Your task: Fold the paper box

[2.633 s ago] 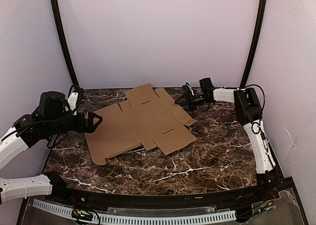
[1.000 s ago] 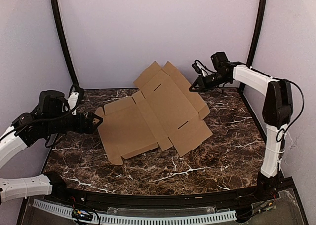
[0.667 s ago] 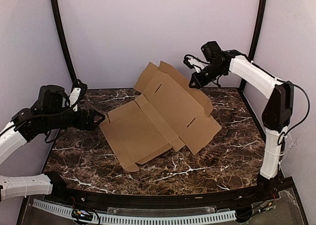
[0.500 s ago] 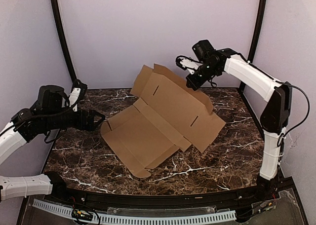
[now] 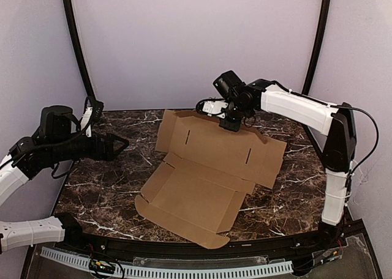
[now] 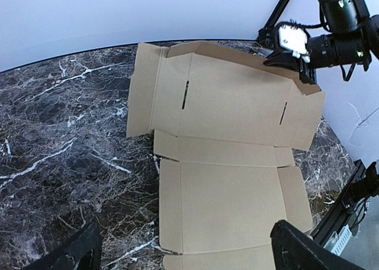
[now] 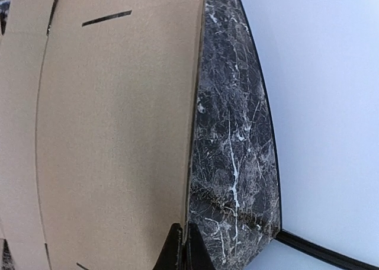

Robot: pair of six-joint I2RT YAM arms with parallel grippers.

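Brown paper box [image 5: 202, 184] in the middle of a dark marble table [image 5: 98, 193], near half lying flat, far half standing upright and screening the tabletop behind, right gripper [image 5: 228, 123] clamped on its top edge, left gripper [image 5: 120, 145] fingers spread apart, off to the left, touching nothing

The right gripper [image 5: 228, 123] has gone up and across to the middle, pulling the far edge of the paper box [image 5: 196, 196] with it. The back half now stands up, and the front half has slid nearer. The left gripper [image 5: 120, 146] has hardly moved
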